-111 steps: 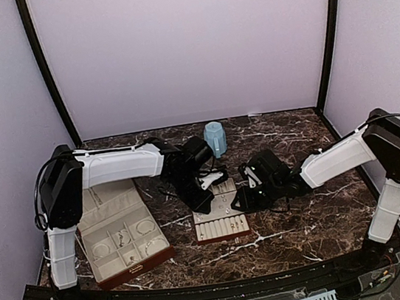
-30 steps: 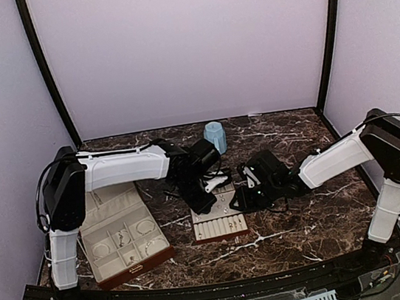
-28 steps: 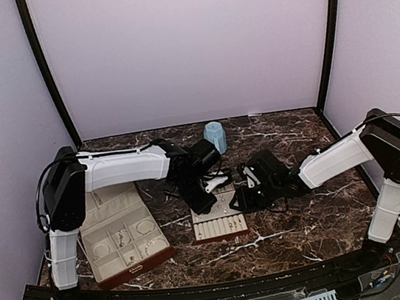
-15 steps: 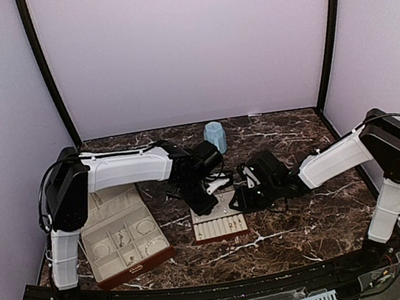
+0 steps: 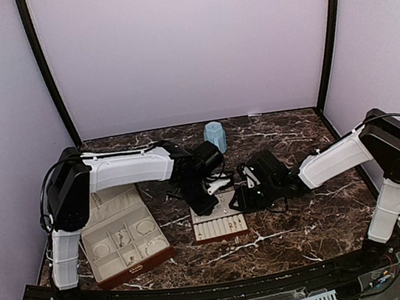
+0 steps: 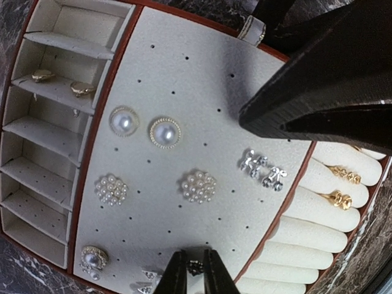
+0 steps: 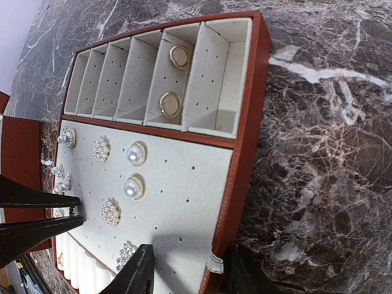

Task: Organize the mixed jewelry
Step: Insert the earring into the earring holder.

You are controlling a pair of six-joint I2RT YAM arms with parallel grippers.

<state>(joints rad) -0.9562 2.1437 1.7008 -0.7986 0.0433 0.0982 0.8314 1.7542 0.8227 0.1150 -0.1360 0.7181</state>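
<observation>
Top external view: the two arms meet over the cream slotted tray [image 5: 222,227] at the middle of the marble table [image 5: 307,224]. The left gripper [image 5: 206,203] is at the tray's 11 o'clock corner and the right gripper [image 5: 241,199] at its 2 o'clock edge. A reddish-brown box [image 5: 145,262] lies open at the tray's 9 o'clock, with thin silver hoops [image 5: 145,226] in its cream compartments. A blue cup [image 5: 215,137] stands well apart at 12 o'clock. Bare marble runs from 3 to 6 o'clock of the tray.

Left wrist view: the left gripper [image 6: 195,271] is closed to a sliver and appears to pinch a tiny silver stud [image 6: 195,266], though the stud is small in frame. It hangs at the 6 o'clock edge of the perforated panel [image 6: 196,92]. Pinned on the panel are pearl studs [image 6: 165,132], cluster studs [image 6: 198,185] and bow studs [image 6: 263,170]. Gold rings [image 6: 339,197] sit in the rolls at 4 o'clock and gold studs [image 6: 43,75] in a slot at 10 o'clock.

Right wrist view: the right gripper [image 7: 191,262] stands about half spread and astride the tray's red-brown rim [image 7: 245,135]. One finger is over the panel and the other over the marble outside, with no visible clamp on the rim.
</observation>
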